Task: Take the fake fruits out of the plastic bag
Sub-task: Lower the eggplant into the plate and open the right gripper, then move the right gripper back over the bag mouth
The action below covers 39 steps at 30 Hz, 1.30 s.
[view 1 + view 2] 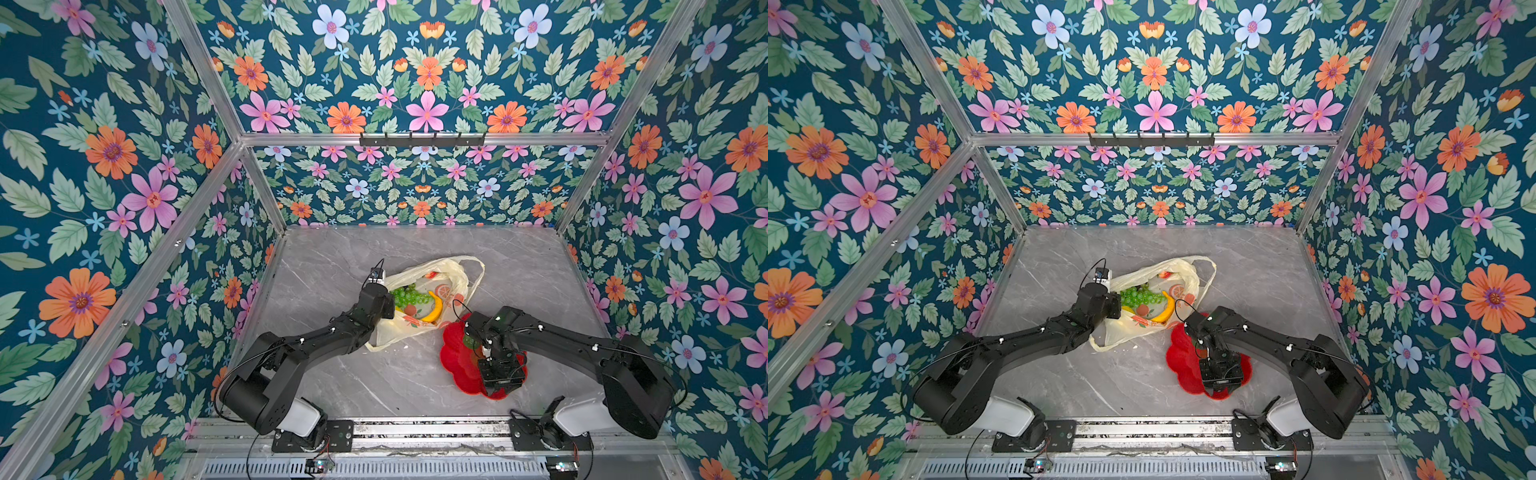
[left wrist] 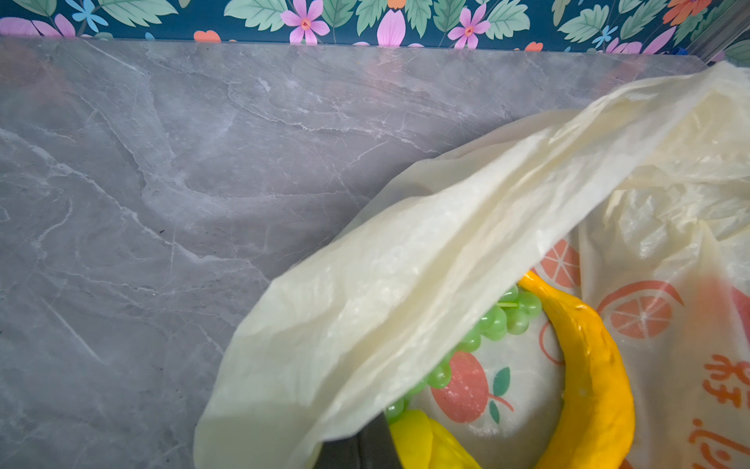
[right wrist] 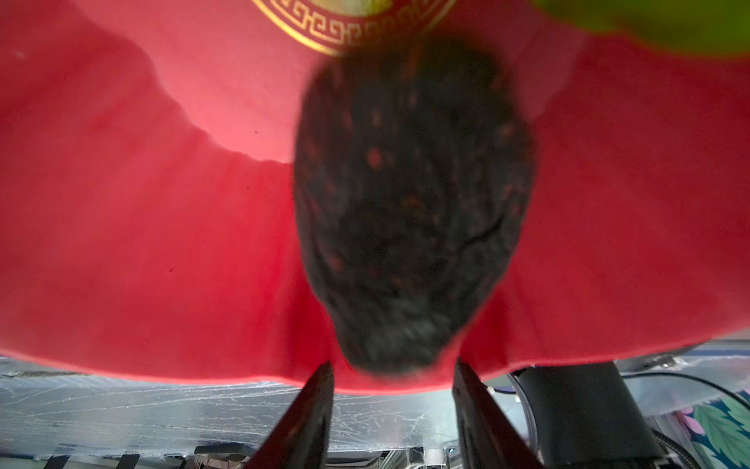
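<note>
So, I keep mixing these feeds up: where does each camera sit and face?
Top views: high over the front rail, looking down at the grey marbled table; black left arm and right arm show.
Left wrist: on the left arm, facing the back wall over the thin pale-yellow plastic bag; left end effector barely shows.
Right wrist: on the right arm, close above the red flower-shaped plate; right end effector shows.
Shared: top and left wrist views show the bag; top and right wrist, the plate.
</note>
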Available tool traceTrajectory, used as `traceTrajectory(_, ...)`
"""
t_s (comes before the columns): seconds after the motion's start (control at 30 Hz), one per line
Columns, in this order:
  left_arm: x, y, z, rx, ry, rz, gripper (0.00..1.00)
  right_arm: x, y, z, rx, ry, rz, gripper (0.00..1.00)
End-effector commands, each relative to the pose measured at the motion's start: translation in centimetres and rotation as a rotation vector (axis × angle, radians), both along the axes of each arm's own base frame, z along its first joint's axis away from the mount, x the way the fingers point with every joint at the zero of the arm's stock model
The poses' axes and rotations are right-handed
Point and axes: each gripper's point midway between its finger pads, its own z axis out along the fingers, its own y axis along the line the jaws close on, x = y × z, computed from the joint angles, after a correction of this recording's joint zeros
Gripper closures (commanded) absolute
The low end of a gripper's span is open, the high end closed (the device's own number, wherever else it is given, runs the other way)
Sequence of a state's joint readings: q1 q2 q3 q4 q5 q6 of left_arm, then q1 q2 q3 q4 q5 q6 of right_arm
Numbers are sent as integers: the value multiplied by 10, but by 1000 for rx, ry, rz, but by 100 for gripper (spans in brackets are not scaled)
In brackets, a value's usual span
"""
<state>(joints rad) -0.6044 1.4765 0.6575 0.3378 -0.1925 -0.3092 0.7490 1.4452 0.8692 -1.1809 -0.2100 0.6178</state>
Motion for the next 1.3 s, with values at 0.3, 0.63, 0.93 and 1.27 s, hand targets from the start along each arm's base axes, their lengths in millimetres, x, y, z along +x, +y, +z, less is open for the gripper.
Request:
traceTrajectory(0.3, 3, 0, 3, 6, -11, 5, 100, 7, 0, 13, -2, -39, 5, 49)
traceTrajectory(0.63, 1, -1, 7, -24, -22, 2, 100, 100, 62, 61, 202, -415, 10, 48)
traceTrajectory(0.93, -1, 3, 13, -48, -50, 21, 100, 211, 137, 95, 393, -787, -5, 45)
traceTrajectory(1.27, -3, 5, 18, -70, -64, 27, 100, 288, 187, 53, 442, -817, -4, 45)
